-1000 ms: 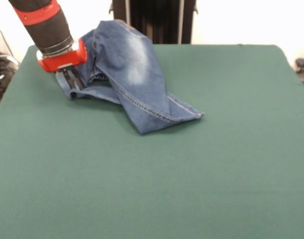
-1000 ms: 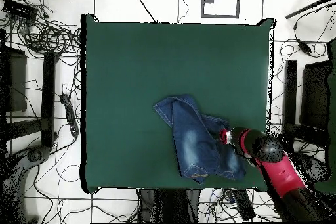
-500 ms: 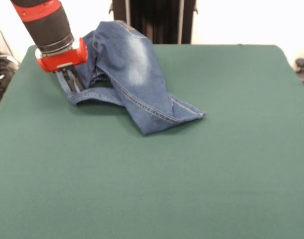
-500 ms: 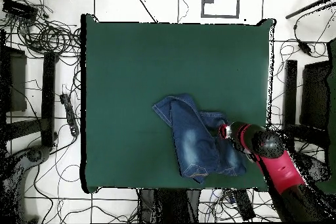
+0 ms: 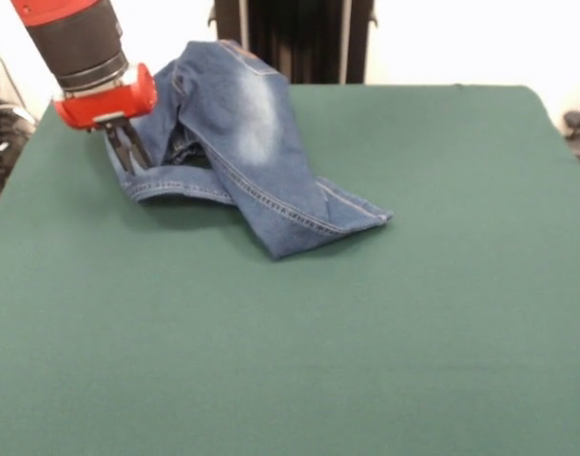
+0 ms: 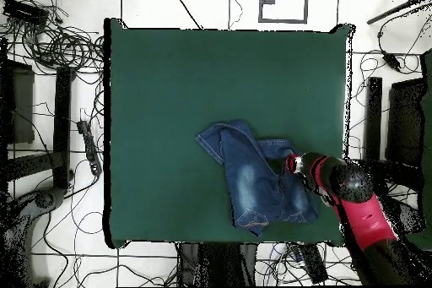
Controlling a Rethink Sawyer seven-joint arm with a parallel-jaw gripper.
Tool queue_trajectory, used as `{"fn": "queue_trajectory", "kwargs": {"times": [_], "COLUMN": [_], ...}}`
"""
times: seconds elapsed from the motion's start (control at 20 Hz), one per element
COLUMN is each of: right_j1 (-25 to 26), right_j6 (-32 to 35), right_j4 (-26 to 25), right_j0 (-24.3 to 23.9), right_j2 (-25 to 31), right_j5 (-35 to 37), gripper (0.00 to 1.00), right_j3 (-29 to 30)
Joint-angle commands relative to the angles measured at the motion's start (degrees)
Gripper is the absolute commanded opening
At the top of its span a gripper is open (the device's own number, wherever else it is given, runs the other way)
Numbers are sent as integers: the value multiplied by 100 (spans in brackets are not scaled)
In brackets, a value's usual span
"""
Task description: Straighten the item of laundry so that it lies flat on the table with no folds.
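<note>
No words, labels, brand names, numbers or signs can be read anywhere, front or overhead view. Nothing is written on any of the things that show.

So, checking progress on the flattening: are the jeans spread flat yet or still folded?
Still folded. The jeans lie bunched, one layer draped over another, a leg end doubled under, on the table. The claw is at one edge.

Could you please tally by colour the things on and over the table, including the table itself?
Blue: 1, the crumpled blue denim jeans
Green: 1, the dark green felt-covered table
Red and black: 1, the robot's gripper
Total: 3
</note>
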Motion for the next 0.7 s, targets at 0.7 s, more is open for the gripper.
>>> {"fn": "queue_trajectory", "kwargs": {"times": [0.7], "right_j1": [261], "right_j6": [1832], "right_j4": [1437], "right_j0": [-316], "right_j2": [1299], "right_j5": [336], "gripper": [0], "right_j3": [565]}}
